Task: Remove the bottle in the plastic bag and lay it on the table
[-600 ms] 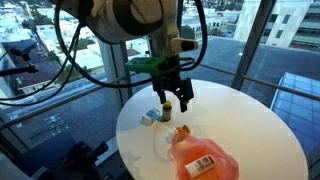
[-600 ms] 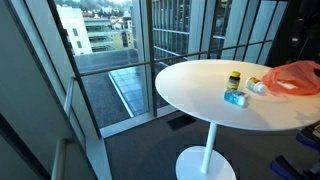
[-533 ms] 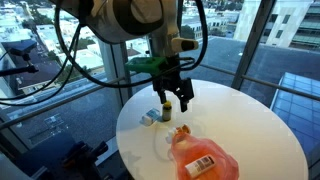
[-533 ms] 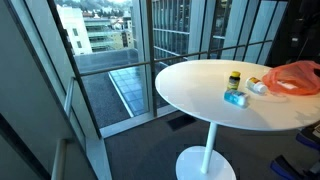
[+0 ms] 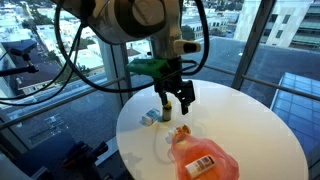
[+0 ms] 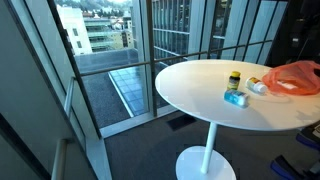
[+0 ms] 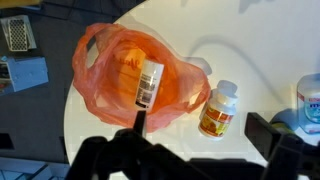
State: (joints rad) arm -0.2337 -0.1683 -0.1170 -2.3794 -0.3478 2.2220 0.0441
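Note:
An orange plastic bag [image 5: 205, 157] lies on the round white table [image 5: 260, 130]. It also shows in the wrist view [image 7: 110, 70] and in an exterior view [image 6: 293, 78]. A bottle with a white label [image 7: 150, 83] lies inside it, its label in plain view. My gripper [image 5: 177, 98] hangs open and empty above the table, over the bag's near end and a small yellow-lidded pill bottle [image 5: 167, 110]. In the wrist view the fingers [image 7: 205, 135] straddle a white-capped bottle from well above.
A blue-and-white container [image 5: 148, 117] sits beside the pill bottle; it also shows in the wrist view [image 7: 310, 98] and in an exterior view [image 6: 235, 97]. The table edge [image 5: 125, 135] is close. Glass walls and a railing surround the table.
The gripper has hardly moved. Nothing on the table has moved.

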